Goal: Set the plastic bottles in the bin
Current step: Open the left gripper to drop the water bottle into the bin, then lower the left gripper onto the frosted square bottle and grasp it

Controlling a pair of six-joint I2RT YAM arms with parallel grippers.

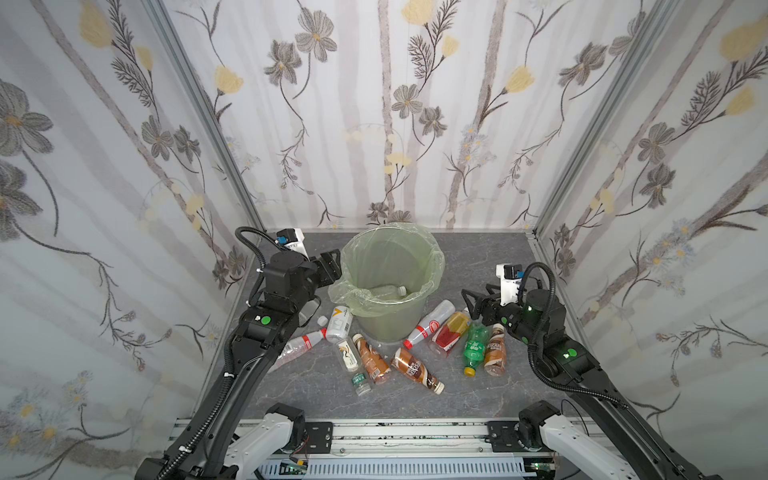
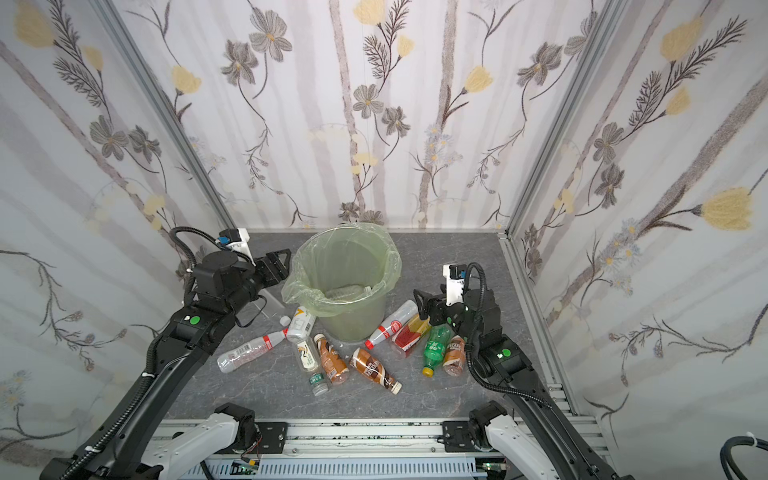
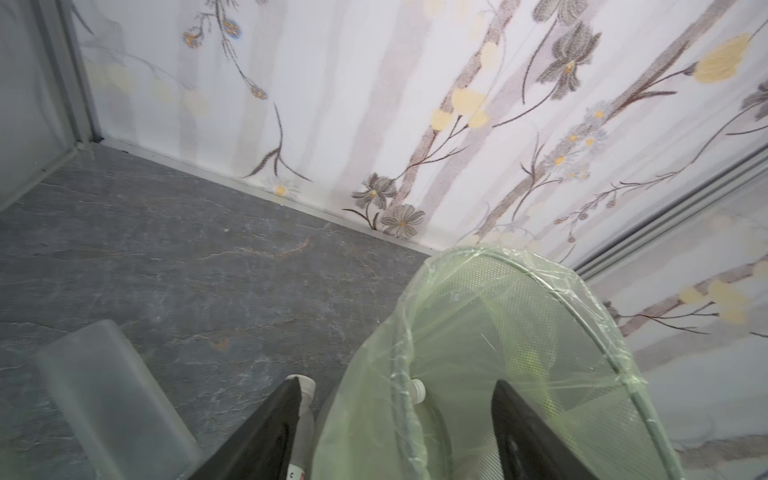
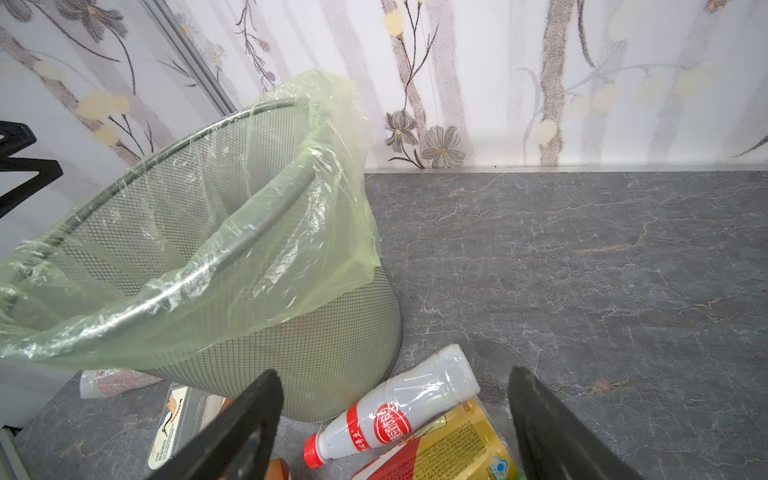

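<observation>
Left gripper [image 1: 334, 265] parted, empty, beside bin [image 1: 386, 322] rim; right gripper [image 1: 471, 306] parted, empty, above bottles [image 1: 428, 326].

Left hand [image 3: 397, 382], right hand [image 4: 395, 372] spread.

Brown coffee bottles [image 1: 372, 359]: we count three, all lying on the tabletop [image 1: 478, 257].
Green soda bottle [image 1: 473, 345]: we count one.
Orange-red tea bottle [image 1: 451, 332]: one.
White bottle with red label [image 1: 428, 326]: one.
Clear bottle with red band [image 1: 297, 345]: one.
White bottle with yellow mark [image 1: 338, 324]: one.
Bird-label bottle [image 1: 347, 353]: one.
Small green-label bottle [image 1: 359, 382]: one, nearest the front edge.
Clear bottle inside the bin [image 1: 384, 291]: one.
Bin [image 1: 386, 324]: one.
White cap [image 1: 322, 320]: one; we cannot tell whether it belongs to a bottle.
Total: we count twelve bottles, with the frosted clear one by the left gripper.
</observation>
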